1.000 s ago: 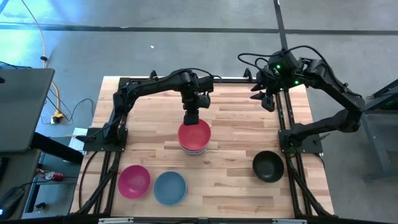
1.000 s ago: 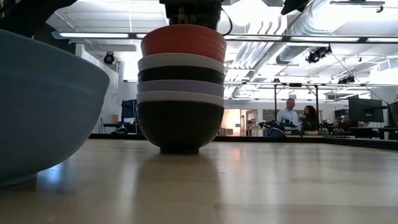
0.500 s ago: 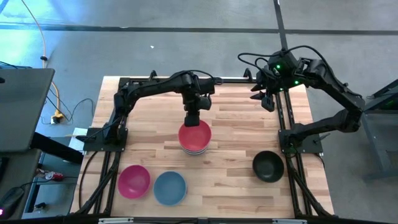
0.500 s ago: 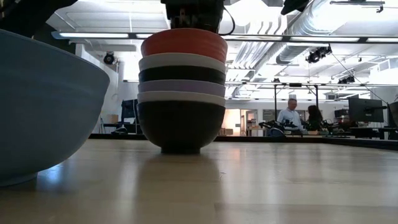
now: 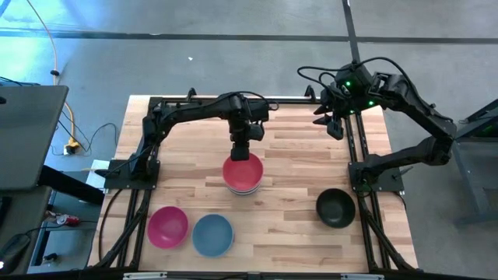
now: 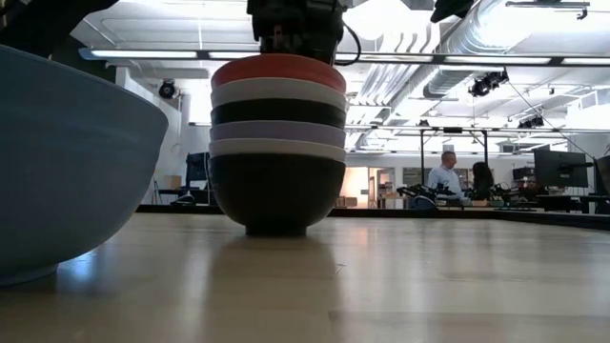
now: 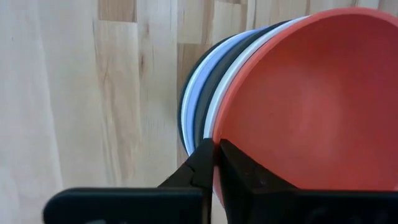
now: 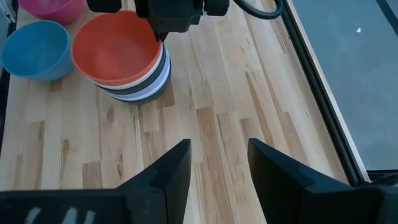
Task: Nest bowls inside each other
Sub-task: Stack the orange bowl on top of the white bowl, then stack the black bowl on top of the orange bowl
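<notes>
The red bowl (image 5: 243, 169) has settled lower, left hand (image 7: 215, 163) pinching its rim.

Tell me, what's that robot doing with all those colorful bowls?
It is stacking them. The left gripper pinches the rim of the red bowl, which sits on top of a stack of bowls in the middle of the table. The pink bowl, light blue bowl and black bowl wait loose. The right gripper hangs open at the far edge.
</notes>
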Tool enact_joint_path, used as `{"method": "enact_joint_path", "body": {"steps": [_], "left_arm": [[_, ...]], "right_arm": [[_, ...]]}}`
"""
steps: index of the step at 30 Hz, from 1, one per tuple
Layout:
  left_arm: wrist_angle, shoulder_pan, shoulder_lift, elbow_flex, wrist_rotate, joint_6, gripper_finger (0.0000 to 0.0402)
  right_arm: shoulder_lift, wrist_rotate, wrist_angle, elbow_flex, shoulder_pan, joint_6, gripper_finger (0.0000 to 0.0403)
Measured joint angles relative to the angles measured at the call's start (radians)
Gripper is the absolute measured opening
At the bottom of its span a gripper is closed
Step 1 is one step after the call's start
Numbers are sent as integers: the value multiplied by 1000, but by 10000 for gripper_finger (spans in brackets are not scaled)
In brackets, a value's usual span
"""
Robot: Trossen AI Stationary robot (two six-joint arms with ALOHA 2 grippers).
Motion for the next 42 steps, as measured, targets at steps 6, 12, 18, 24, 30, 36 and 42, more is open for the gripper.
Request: {"method": "enact_joint_path", "body": {"steps": [6, 12, 18, 24, 30, 36, 42], "left_arm": [[8, 1, 0, 0, 9, 12, 67], [6, 1, 0, 53, 24, 38, 146], [-50, 8, 0, 133, 31, 62, 198], [-135, 65, -39, 162, 24, 95, 208], [-126, 135, -112, 163, 24, 164, 202], [-111, 219, -161, 164, 25, 215, 203], [-111, 307, -163, 163, 68, 245, 203]], "right_arm": [[0, 0, 0, 0, 0, 0, 152], [0, 0, 7, 0, 0, 12, 152], [0, 0, -1, 0, 0, 33, 152], [0, 3, -212, 0, 0, 154, 152], [-23, 36, -248, 0, 20, 319, 152], [-21, 36, -252, 0, 72, 434, 152], [-28, 40, -251, -62, 144, 571, 152]]}}
